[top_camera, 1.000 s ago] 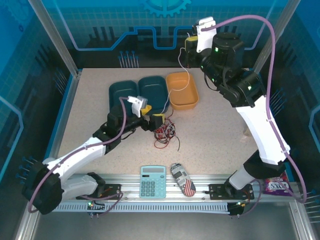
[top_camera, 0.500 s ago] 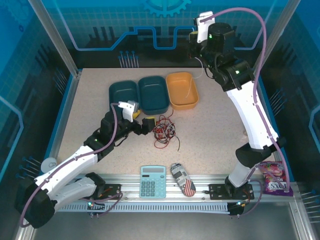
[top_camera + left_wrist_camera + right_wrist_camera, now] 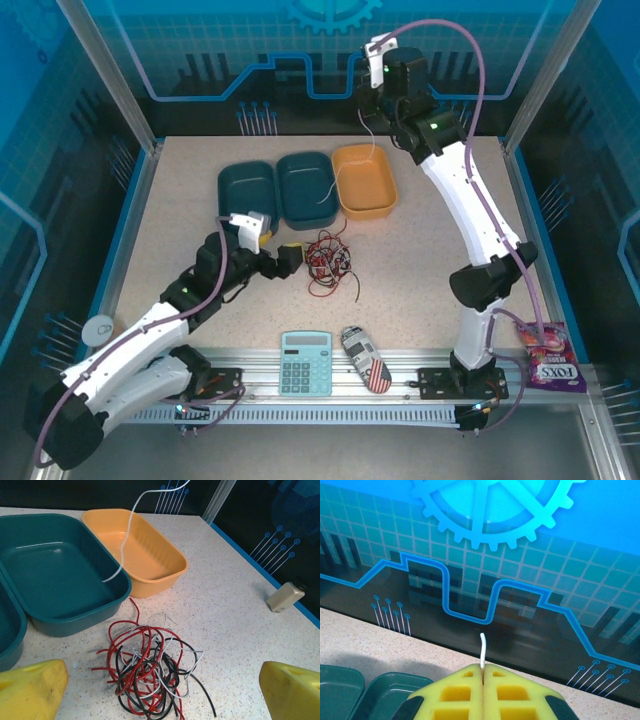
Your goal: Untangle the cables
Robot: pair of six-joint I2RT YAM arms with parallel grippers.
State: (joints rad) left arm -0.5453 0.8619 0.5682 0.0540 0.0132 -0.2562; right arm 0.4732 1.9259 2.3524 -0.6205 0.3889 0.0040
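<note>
The cables (image 3: 150, 672) lie as a knot of red, black and pale wires on the speckled table, also seen from above (image 3: 328, 262). My left gripper (image 3: 160, 695) is open, its yellow fingertips (image 3: 30, 690) wide apart on the near side of the knot, touching nothing; from above it (image 3: 293, 258) sits just left of the knot. One white cable (image 3: 127, 535) hangs free, its loose end over the teal bin. My right gripper (image 3: 483, 669) is shut on that cable's top end (image 3: 482, 652), high by the back wall (image 3: 372, 92).
Two teal bins (image 3: 246, 185) (image 3: 306, 180) and an orange bin (image 3: 364, 182) stand behind the knot. A calculator (image 3: 305, 363) and a patterned case (image 3: 367, 358) lie at the front rail. A candy bag (image 3: 553, 365) is front right; a small bottle (image 3: 285, 596) lies near the right edge.
My right arm has swung left along the back wall, carrying the white cable so that it hangs over the teal bin. My left gripper has drawn back slightly left of the knot.
</note>
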